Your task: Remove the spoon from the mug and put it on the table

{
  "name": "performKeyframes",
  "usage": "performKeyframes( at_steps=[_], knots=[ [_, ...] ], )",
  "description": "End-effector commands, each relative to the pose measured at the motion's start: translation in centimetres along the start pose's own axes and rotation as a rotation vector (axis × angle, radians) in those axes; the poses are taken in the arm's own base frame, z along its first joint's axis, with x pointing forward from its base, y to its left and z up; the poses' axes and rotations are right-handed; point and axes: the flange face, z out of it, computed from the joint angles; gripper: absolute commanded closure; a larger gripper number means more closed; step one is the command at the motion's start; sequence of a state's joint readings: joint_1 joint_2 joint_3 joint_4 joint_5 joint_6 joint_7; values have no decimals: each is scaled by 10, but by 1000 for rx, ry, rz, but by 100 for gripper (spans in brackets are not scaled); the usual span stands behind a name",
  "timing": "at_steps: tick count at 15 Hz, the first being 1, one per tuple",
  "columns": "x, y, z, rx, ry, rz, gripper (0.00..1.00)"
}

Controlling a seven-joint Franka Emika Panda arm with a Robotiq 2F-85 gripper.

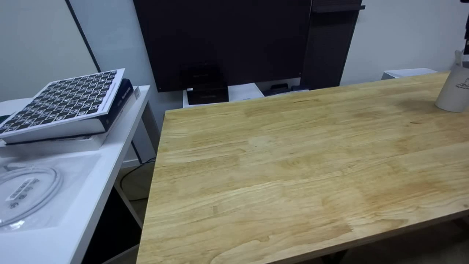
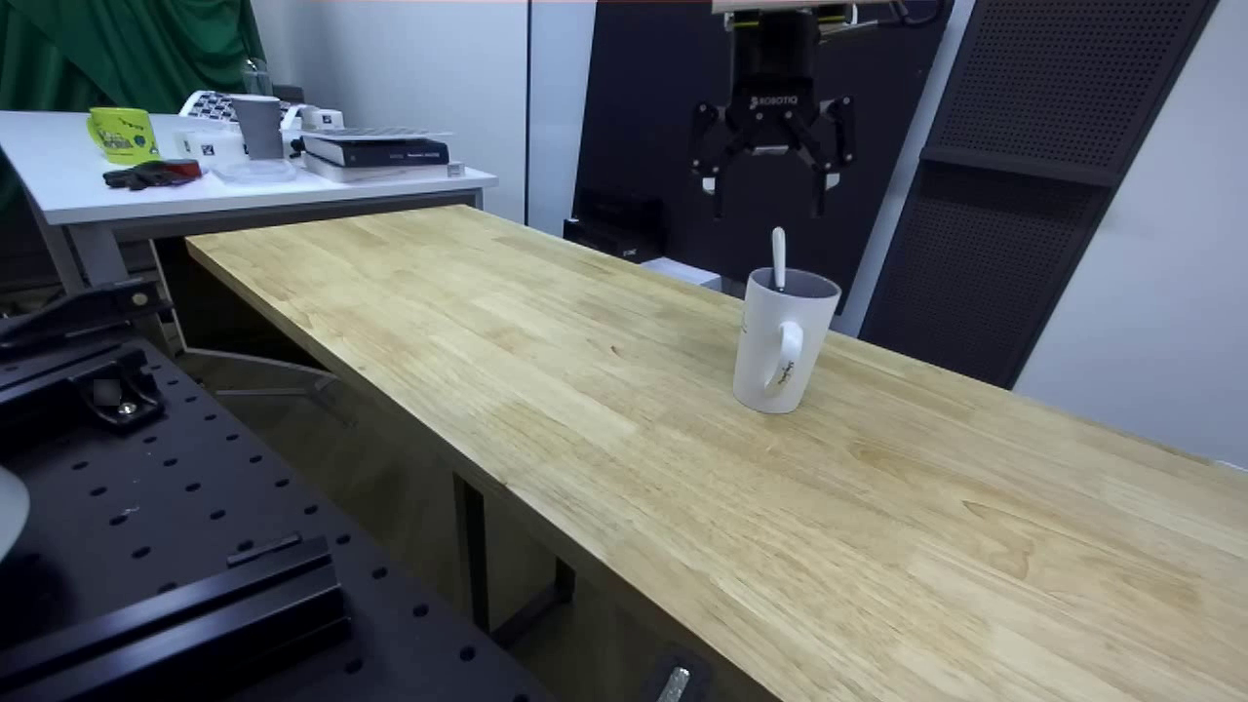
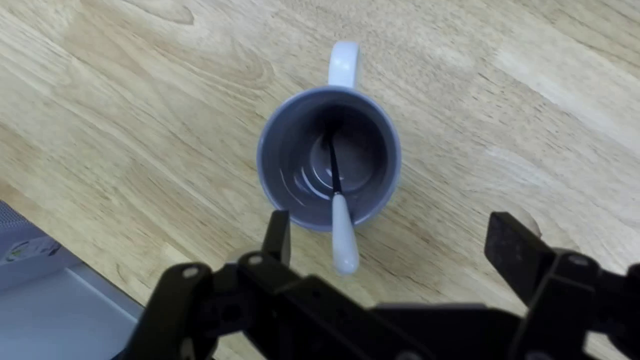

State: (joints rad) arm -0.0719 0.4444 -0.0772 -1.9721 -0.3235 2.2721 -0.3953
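Gripper (image 2: 768, 200) above mug (image 2: 763, 351), clear of spoon (image 3: 344, 235): fingers (image 3: 278, 237) spread wide, holding nothing. Spoon stands tilted in mug, pale handle out past the rim on the side opposite the mug's handle. Mug upright on table (image 2: 546, 380).

Looks like a robotics lab, with a touch of office.
Shows in the tool (image 2: 768, 205) marked ROBOTIQ, the black plate (image 2: 263, 502) with rows of holes, the dark perforated panels (image 2: 1063, 93), the stacked books (image 2: 380, 154) and the coiled cable (image 1: 58, 179) in its clear bag (image 1: 78, 176).
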Motion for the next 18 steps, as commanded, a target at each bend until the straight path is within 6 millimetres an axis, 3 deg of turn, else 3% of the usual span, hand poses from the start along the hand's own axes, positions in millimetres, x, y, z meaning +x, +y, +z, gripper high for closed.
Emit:
performKeyframes(
  at_steps=[1, 18],
  knots=[
    [15, -3, 10, -32, -4, -35, 0],
    [15, 18, 27, -75, 13, -38, 0]
  ],
)
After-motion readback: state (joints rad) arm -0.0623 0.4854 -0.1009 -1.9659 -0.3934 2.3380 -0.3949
